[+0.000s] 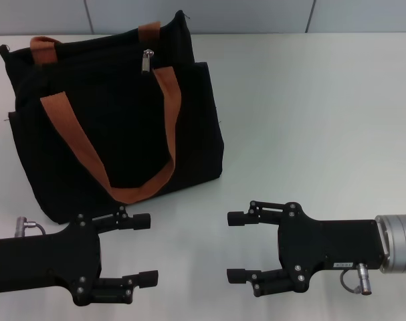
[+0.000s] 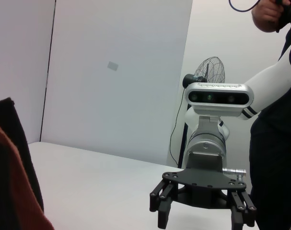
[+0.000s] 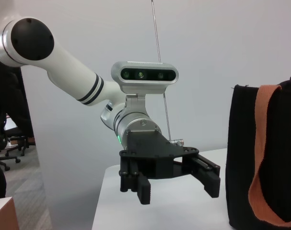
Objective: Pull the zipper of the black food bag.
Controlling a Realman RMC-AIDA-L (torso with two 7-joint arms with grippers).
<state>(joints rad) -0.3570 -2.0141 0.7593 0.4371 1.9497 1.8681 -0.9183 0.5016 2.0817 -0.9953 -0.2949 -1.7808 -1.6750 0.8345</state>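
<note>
- White desk fills your head view, with a pale wall panel along its far edge; nothing but the bag and the two arms shows on it.
- At the far left corner you have the black food bag, standing upright with its brown handle draped down the near face, which leaves the top seam open to reach.
- Its zipper pull hangs at the top seam, right of the middle and short of the right end. You cannot tell from here whether the teeth are closed along the seam, so the scene fits a zip waiting to be drawn as well as one already drawn.
- Just in front of the bag, at the near left edge, your left gripper sits low with its fingers spread wide and nothing between them, the far finger close beside the bag's base.
- Near the middle of the near edge, your right gripper faces the left one, equally wide apart and empty, well clear of the bag. Both look parked rather than reaching.
</note>
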